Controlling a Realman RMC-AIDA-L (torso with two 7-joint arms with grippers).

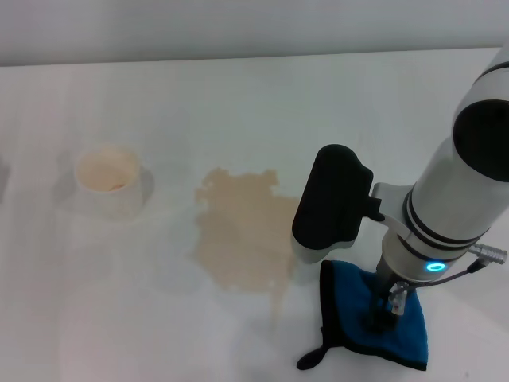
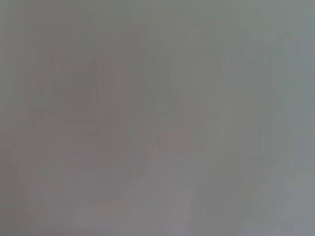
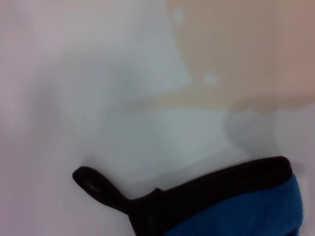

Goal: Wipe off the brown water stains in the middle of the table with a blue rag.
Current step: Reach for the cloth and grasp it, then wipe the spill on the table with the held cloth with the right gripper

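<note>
1. The table (image 1: 238,95) is seen, wide and white.
2. The brown water stains (image 1: 242,235) are spread at its middle.
3. The blue rag (image 1: 350,310) is found at 4 o'clock from them.
4. The rag is about to be pinched by the right gripper (image 1: 385,312); if held loosely, it could be dropped.

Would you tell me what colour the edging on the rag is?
Black, around the blue rag; clearest in the right wrist view.

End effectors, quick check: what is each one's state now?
Right end effector: down on the blue rag; open or shut cannot be told.
Left end effector: not in view.
</note>
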